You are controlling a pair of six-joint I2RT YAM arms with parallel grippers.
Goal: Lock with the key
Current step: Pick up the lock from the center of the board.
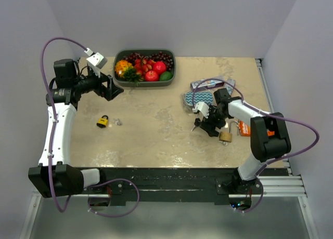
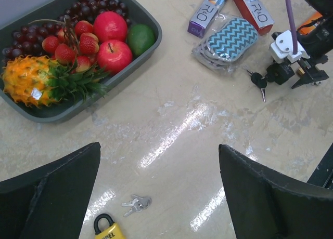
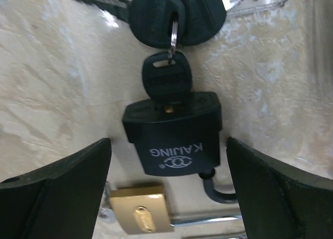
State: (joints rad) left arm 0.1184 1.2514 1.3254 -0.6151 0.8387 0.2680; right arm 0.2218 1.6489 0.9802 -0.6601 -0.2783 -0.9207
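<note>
A black padlock (image 3: 174, 140) marked KAIJING lies on the table between my right gripper's (image 3: 167, 145) open fingers. A black key (image 3: 166, 79) sits in its keyhole, with two more black keys (image 3: 156, 13) on the same ring. Its shackle (image 3: 217, 191) sticks out at the lower right, partly hidden by a finger. A brass padlock (image 3: 138, 215) lies just beside it. My left gripper (image 2: 158, 148) is open and empty, high above a yellow padlock (image 2: 106, 228) and small silver keys (image 2: 136, 203). In the top view the right gripper (image 1: 208, 125) is low over the table and the left gripper (image 1: 112, 90) is near the fruit tray.
A dark tray of fruit (image 1: 171, 67) stands at the back. A zigzag-patterned pouch (image 1: 199, 98), small boxes (image 1: 205, 84) and an orange item (image 1: 244, 129) lie around the right arm. The yellow padlock (image 1: 102, 121) and its keys (image 1: 117, 122) lie at the left.
</note>
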